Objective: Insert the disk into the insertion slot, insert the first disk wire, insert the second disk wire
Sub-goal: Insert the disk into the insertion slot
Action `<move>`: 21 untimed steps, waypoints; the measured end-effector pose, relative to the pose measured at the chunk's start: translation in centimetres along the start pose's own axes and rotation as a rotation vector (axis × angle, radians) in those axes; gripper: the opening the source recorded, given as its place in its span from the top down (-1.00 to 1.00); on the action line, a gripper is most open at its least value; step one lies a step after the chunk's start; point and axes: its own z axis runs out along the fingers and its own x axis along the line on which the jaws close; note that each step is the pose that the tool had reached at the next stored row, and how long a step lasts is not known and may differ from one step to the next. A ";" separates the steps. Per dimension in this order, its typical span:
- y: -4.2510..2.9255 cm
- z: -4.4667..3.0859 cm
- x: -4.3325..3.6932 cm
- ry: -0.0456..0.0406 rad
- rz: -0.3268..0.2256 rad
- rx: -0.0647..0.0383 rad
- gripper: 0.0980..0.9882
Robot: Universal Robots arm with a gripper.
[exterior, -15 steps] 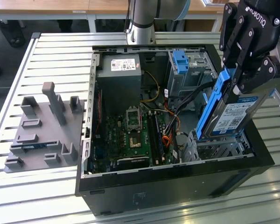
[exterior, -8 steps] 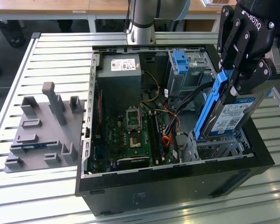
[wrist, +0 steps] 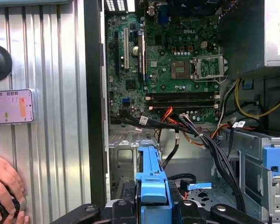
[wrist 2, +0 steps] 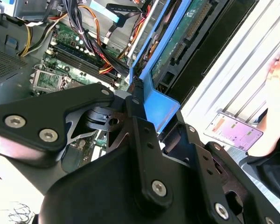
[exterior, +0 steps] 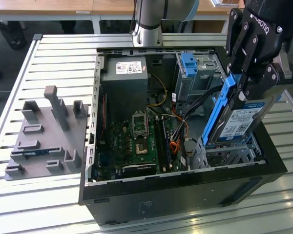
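The gripper [exterior: 238, 90] pinches the top end of the disk [exterior: 237, 124]. In the exterior view the disk hangs tilted, its long side running from 1 o'clock down to 7 o'clock. The slot [exterior: 232, 155] sits just under it, at 6 o'clock.

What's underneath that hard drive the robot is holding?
Under the tilted disk, clamped in the gripper, sits the insertion slot, a low grey perforated cage. The disk covers most of its inside, so its contents cannot be seen.
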 end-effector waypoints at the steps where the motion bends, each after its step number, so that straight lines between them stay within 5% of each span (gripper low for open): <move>1: 0.00 0.05 0.00 0.0001 0.000 0.000 0.39; 21: 0.04 0.99 -0.01 0.0004 0.003 -0.001 0.39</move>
